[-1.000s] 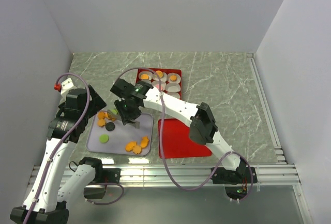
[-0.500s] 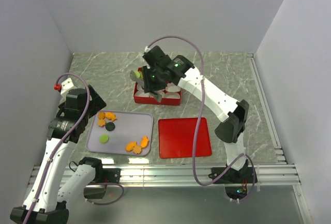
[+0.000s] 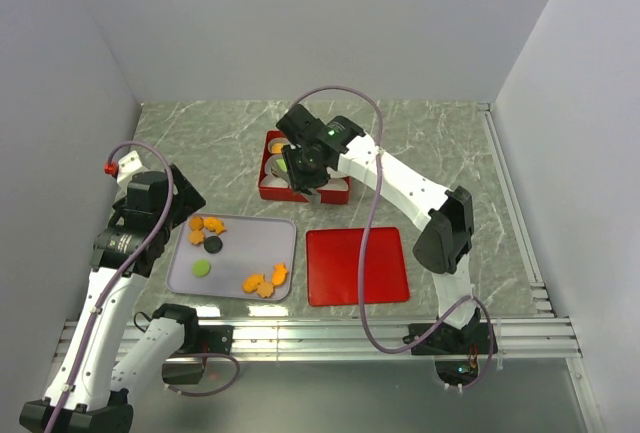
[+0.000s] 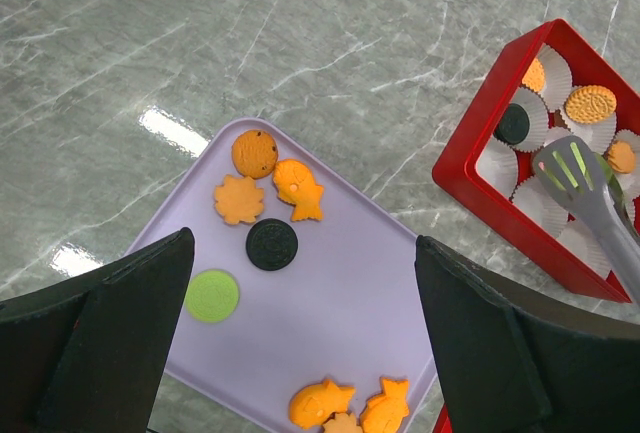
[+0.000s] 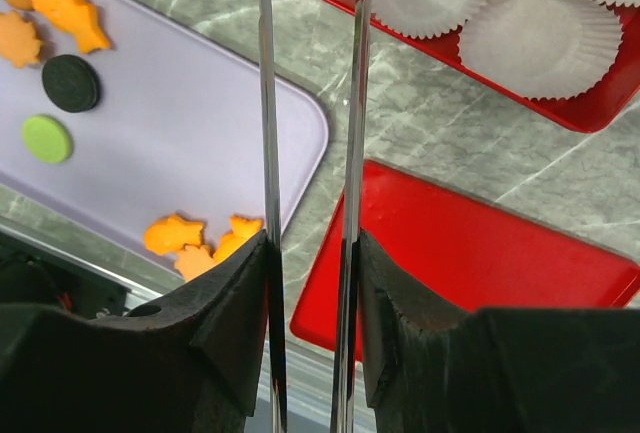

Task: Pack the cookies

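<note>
Several cookies lie on the lavender tray: orange ones, a black disc, a green disc and orange fish shapes. My left gripper hangs open above this tray, holding nothing. The red box holds white paper cups, some with cookies such as a black one and an orange oval. My right gripper is shut on metal tongs. The tongs' head hovers over the box with something greenish in it.
A flat red lid lies to the right of the tray, in front of the box. White walls close in the marble table on the left, back and right. The metal rail runs along the near edge.
My right arm swung from over the lavender tray back to the red box with the tongs, then lowered them towards the cups. The left arm stayed still.
</note>
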You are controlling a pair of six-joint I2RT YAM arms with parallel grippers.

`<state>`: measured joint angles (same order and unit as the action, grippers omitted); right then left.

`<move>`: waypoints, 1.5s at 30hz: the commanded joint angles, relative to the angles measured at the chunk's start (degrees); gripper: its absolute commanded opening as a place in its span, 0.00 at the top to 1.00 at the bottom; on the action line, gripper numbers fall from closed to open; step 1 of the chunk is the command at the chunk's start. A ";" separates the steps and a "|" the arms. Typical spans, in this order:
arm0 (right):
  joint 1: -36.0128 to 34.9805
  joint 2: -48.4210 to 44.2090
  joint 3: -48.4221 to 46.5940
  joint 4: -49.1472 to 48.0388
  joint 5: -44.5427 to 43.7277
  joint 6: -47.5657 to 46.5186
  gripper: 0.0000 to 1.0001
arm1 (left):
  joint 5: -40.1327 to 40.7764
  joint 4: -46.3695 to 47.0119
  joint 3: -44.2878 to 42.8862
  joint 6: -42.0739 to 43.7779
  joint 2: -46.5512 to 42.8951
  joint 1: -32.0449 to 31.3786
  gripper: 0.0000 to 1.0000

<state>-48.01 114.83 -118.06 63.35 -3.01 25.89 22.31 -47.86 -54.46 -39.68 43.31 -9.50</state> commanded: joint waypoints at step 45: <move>-0.42 3.30 -2.26 -3.15 1.51 -0.23 0.48 | -0.24 1.10 -0.65 0.31 -0.51 0.27 0.02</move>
<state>-48.12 118.39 -117.10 61.52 -1.83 25.89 22.33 -47.86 -54.46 -39.68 43.33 -9.45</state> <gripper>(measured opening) 0.525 0.985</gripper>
